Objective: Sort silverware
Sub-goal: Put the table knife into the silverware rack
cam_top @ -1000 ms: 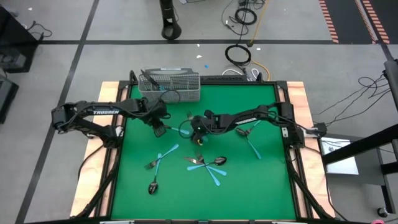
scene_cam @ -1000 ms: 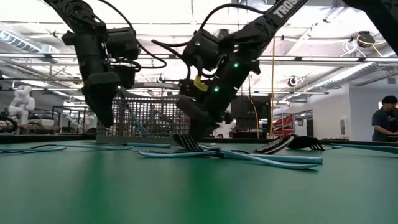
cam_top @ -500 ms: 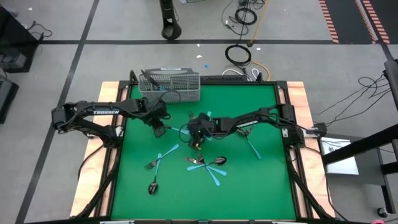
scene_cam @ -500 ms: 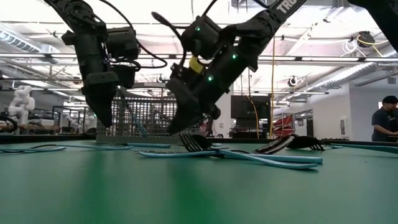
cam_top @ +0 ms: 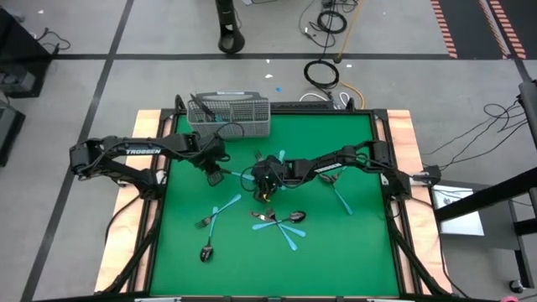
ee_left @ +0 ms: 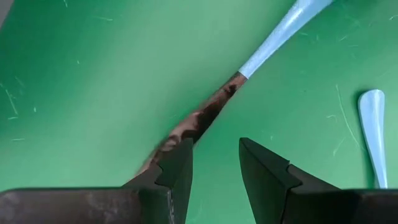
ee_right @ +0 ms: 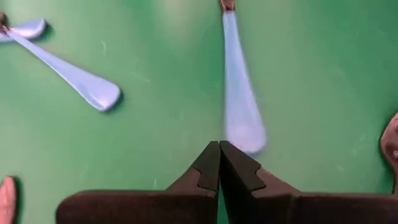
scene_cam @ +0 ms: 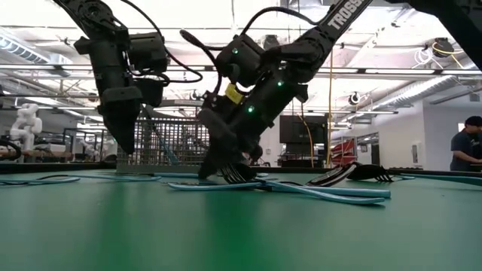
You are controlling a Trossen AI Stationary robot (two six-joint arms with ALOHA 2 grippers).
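Two tools (cam_top: 215, 174) (cam_top: 265, 195) are working the scattered silverware (cam_top: 277, 220) in front of the basket (cam_top: 230, 117).
Right one, fingers pinched shut and empty, is nosing a blue-handled piece (ee_right: 239, 106); it needs opening first. Left one is hanging part-open over another (ee_left: 214, 106).

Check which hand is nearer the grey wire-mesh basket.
Left. The left hand hovers just in front of the grey wire-mesh basket; the right hand sits farther out, mid-table over the cutlery pile.

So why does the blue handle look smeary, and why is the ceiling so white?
Right wrist view: the handle is blurred, likely from motion. Low view: ceiling lights glare white, so the arms look like dark shapes against them. High view: sharp and evenly lit.
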